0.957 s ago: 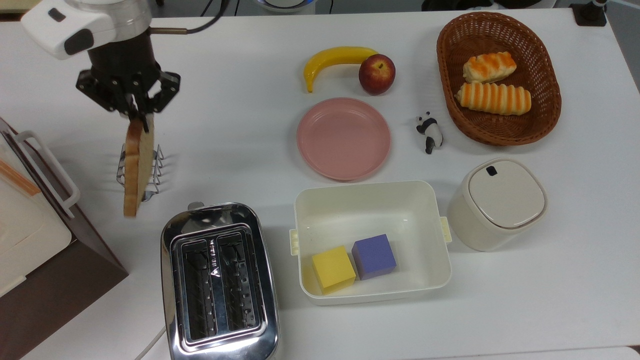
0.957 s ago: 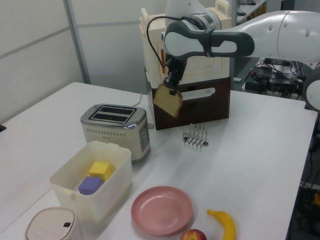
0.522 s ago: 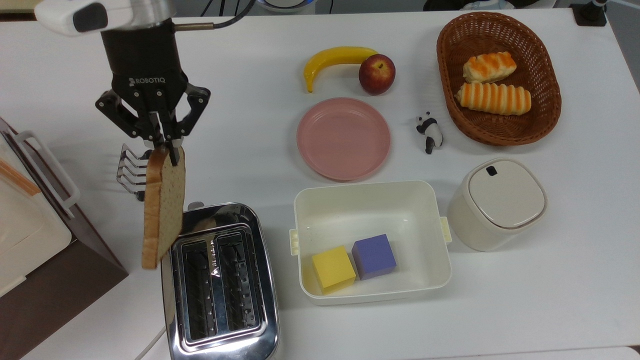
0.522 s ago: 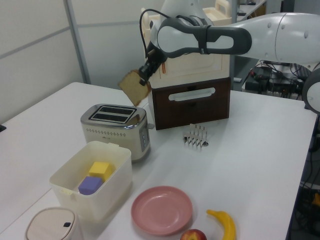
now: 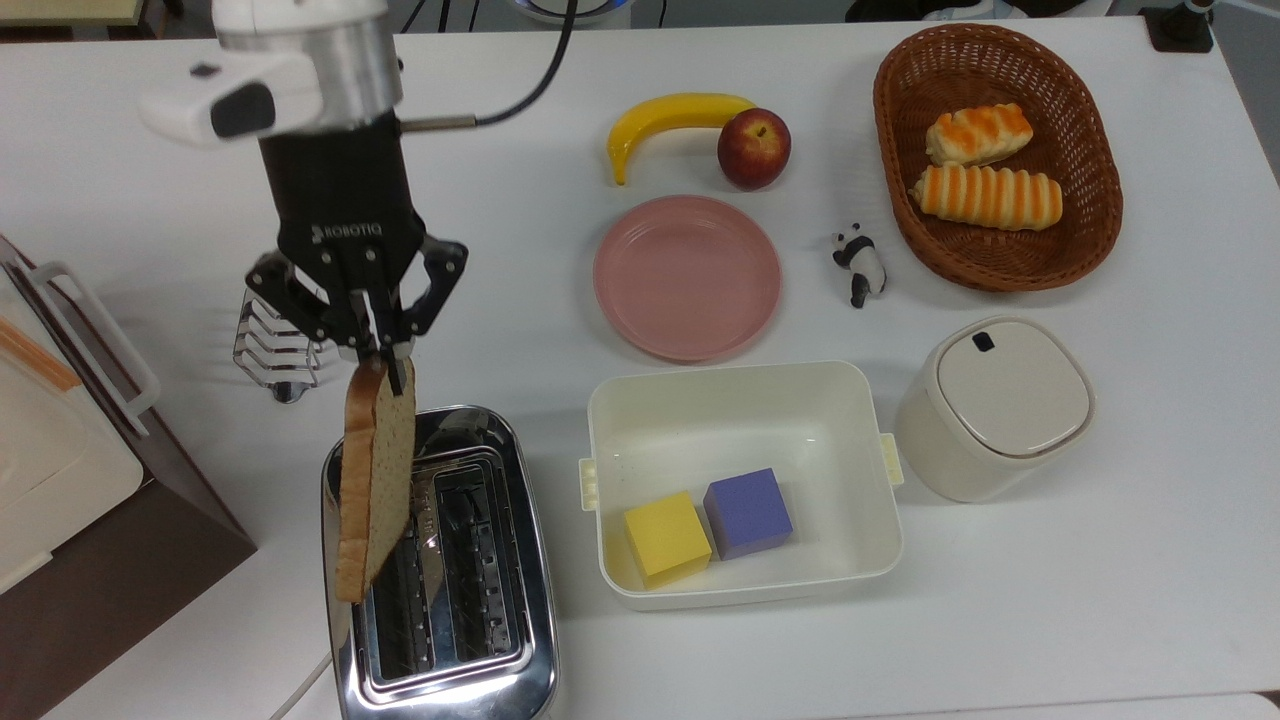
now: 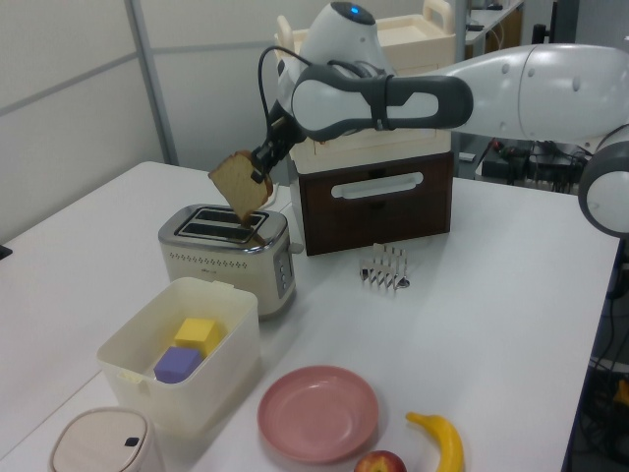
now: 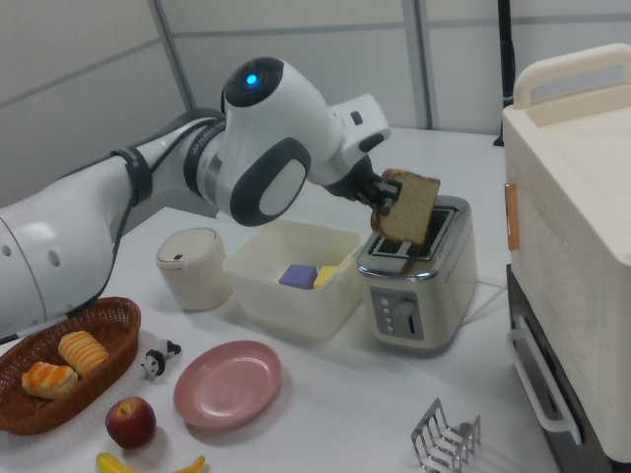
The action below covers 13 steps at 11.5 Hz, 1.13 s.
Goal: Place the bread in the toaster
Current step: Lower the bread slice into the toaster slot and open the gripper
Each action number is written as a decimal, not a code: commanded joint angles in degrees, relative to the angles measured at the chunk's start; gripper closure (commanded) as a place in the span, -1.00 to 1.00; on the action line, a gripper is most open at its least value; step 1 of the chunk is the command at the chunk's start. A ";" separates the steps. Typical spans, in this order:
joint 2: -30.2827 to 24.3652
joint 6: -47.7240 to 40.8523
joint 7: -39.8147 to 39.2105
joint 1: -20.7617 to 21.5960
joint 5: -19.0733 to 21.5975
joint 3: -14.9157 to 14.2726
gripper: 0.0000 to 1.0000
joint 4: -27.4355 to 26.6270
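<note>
Now over the toaster (image 5: 440,570) on the white table (image 5: 1100,560), fingers (image 5: 385,355) pinching bread (image 5: 375,490).

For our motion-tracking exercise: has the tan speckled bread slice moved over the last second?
Yes. In the top view the tan speckled bread slice has travelled from beside the small wire toast rack to over the shiny chrome toaster.
</note>
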 commanded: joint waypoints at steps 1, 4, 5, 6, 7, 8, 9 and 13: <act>0.72 1.73 -0.28 0.16 1.16 0.13 0.90 -1.03; 1.25 1.73 0.16 0.16 1.07 0.13 0.30 -1.47; 1.16 1.64 0.25 0.16 1.07 0.13 0.14 -1.47; 1.16 1.64 0.34 0.16 1.07 0.13 -0.25 -1.47; 1.08 1.64 0.34 0.08 1.07 0.13 -0.30 -1.47; 0.90 1.64 0.25 -0.01 0.98 0.04 -0.32 -1.39; 0.64 1.38 0.25 -0.19 0.98 -0.05 -0.42 -1.30; -1.82 -4.04 -0.01 -0.19 0.10 -0.22 -1.00 -2.00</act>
